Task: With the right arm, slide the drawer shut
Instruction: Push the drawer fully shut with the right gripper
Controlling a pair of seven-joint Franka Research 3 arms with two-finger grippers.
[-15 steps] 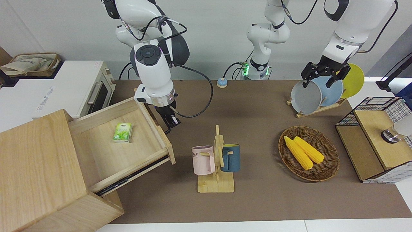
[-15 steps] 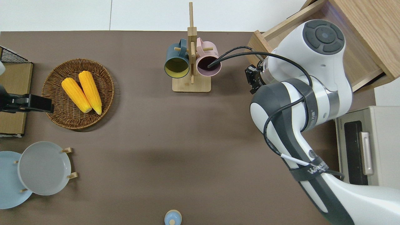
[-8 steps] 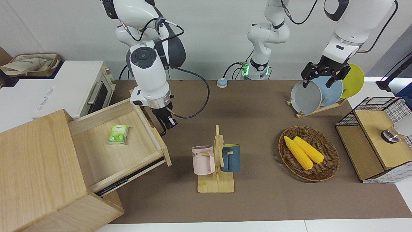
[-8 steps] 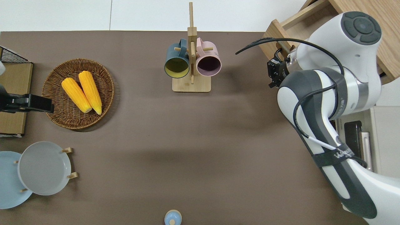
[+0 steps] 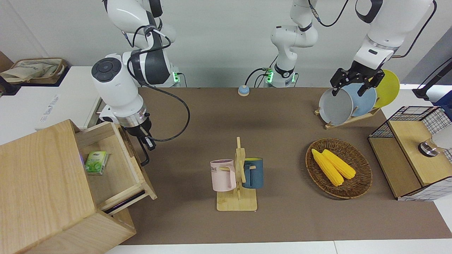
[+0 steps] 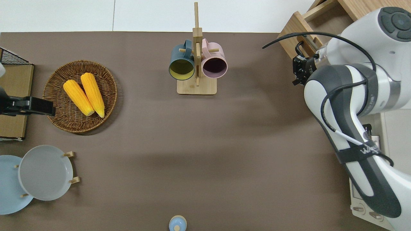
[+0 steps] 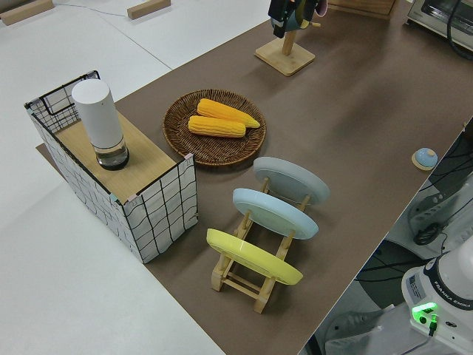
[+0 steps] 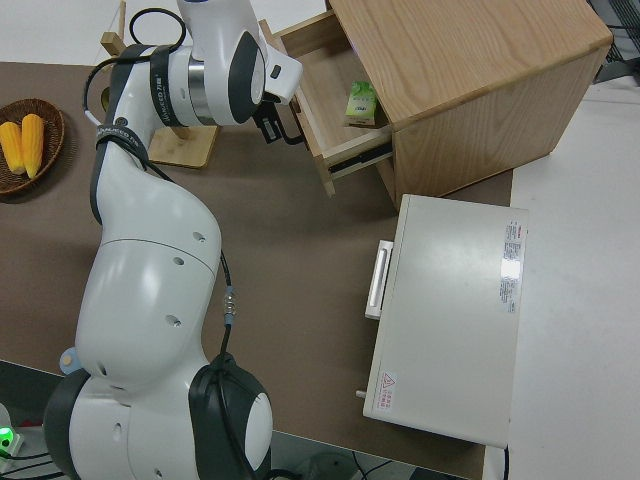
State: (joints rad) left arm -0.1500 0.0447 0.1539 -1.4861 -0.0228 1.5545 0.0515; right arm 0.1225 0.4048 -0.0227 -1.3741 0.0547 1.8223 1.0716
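Note:
The light-wood drawer (image 5: 118,176) sticks partly out of the pale-wood cabinet (image 5: 39,183) at the right arm's end of the table. A green packet (image 5: 96,162) lies inside it. My right gripper (image 5: 146,141) is at the drawer's front panel, right by its black loop handle (image 5: 144,159). In the overhead view the gripper (image 6: 298,69) sits next to the drawer front (image 6: 290,43). In the right side view the gripper (image 8: 275,125) touches the front of the drawer (image 8: 320,90). My left arm is parked, its gripper (image 5: 355,84) open.
A white oven (image 8: 450,320) stands beside the cabinet, nearer to the robots. A mug rack (image 5: 237,176) with a pink and a blue mug stands mid-table. A wicker basket (image 5: 360,183) with corn, a plate rack (image 5: 353,102) and a wire-mesh box (image 5: 413,151) are toward the left arm's end.
My right gripper has moved toward the cabinet with the drawer front. The drawer has slid about halfway in, and the green packet went with it. The left arm has not moved.

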